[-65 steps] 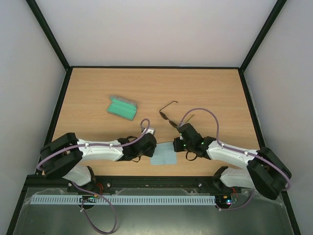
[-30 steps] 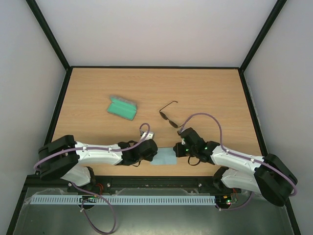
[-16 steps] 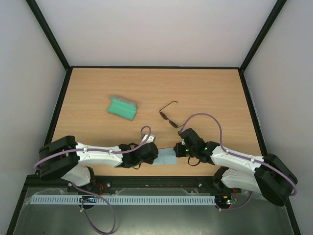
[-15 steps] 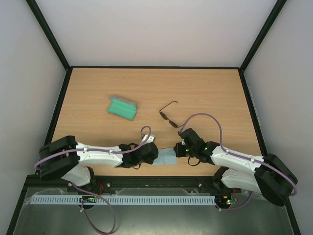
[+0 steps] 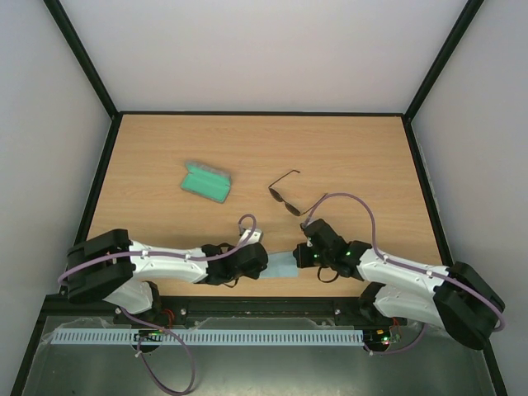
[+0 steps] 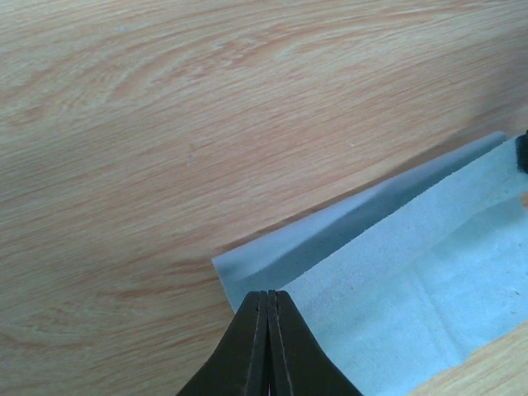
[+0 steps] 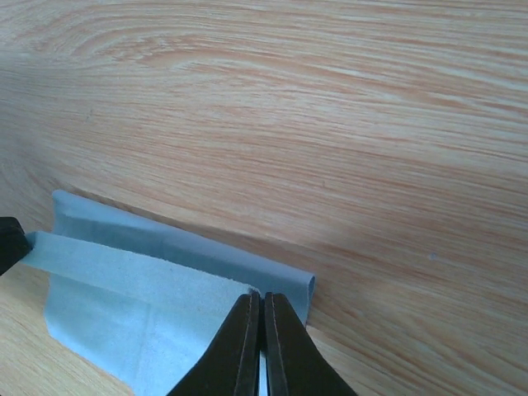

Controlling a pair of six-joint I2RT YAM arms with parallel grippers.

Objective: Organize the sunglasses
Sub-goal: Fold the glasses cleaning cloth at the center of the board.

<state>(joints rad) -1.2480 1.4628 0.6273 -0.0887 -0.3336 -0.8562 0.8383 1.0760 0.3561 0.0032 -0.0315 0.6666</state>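
The sunglasses, thin dark wire frame and dark lenses, lie open on the table, a little beyond the right gripper and untouched. My left gripper is shut on the left corner of the light blue cloth. My right gripper is shut on its right corner. In the left wrist view the closed fingertips pinch a cloth layer folded back over itself. The right wrist view shows the same: shut gripper on the folded cloth.
The grey case lies open with its green lining up, at the left middle of the wooden table. Black frame rails run along the table's edges. Both arms lie low along the near edge.
Both grippers closed in on the cloth from either side, took its far corners and drew them toward the near edge. The cloth now looks narrower and folded. Sunglasses and case have not moved.
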